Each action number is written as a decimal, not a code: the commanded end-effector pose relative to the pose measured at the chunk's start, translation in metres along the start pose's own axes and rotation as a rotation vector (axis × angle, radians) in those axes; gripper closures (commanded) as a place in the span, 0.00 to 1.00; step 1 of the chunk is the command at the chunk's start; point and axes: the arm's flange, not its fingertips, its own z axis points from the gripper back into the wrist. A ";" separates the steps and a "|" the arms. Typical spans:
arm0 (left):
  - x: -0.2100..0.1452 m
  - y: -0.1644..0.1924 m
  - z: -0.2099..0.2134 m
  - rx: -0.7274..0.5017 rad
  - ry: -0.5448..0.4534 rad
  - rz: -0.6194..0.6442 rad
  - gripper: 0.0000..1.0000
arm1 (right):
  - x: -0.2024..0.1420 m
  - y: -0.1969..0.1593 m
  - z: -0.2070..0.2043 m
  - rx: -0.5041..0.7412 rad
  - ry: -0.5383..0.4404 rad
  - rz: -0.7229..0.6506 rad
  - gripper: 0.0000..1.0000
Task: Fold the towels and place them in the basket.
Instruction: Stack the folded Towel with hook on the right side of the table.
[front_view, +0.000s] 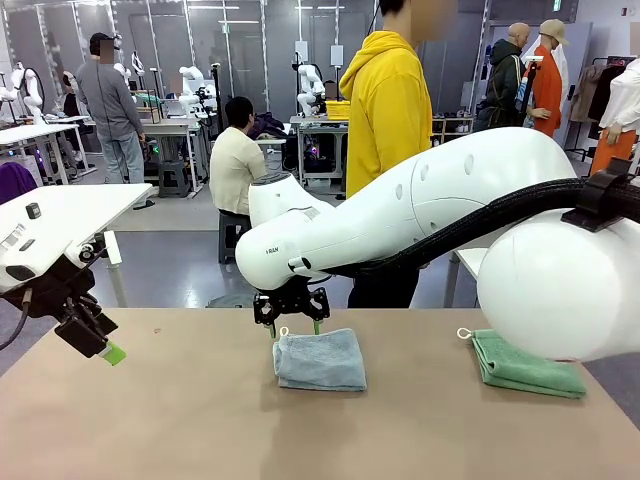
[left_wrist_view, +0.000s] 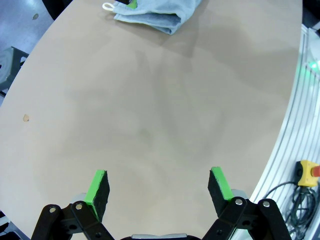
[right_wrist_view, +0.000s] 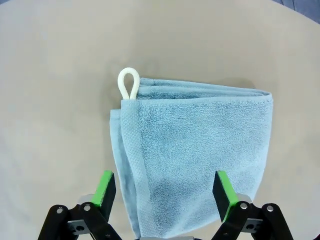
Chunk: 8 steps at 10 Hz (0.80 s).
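Note:
A pale grey-blue towel (front_view: 320, 360) lies folded in the middle of the table, its white loop (right_wrist_view: 128, 82) at the far left corner. My right gripper (front_view: 295, 328) hangs open just above the towel's far edge; in the right wrist view its green pads straddle the folded towel (right_wrist_view: 195, 150) with nothing between them. A green towel (front_view: 525, 365) lies folded at the right, partly hidden behind my right arm. My left gripper (front_view: 100, 345) hovers open over the table's left side, well away from the grey-blue towel (left_wrist_view: 155, 15). The basket is out of view.
A person in a yellow hoodie (front_view: 385, 110) stands at the far side of the table. My right arm's bulky white links (front_view: 450, 200) span the right half of the front view. The tan tabletop (left_wrist_view: 150, 110) is bare below my left gripper (left_wrist_view: 159, 190).

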 end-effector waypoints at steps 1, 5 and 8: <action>0.002 -0.001 -0.002 0.002 0.008 0.010 0.00 | 0.000 -0.001 0.000 -0.001 -0.001 0.000 0.02; 0.002 -0.001 -0.002 0.002 0.008 0.010 0.00 | -0.037 -0.028 0.058 0.148 -0.032 0.047 0.01; 0.002 -0.001 -0.002 0.002 0.008 0.010 0.00 | -0.069 -0.104 0.066 0.265 -0.052 -0.004 0.01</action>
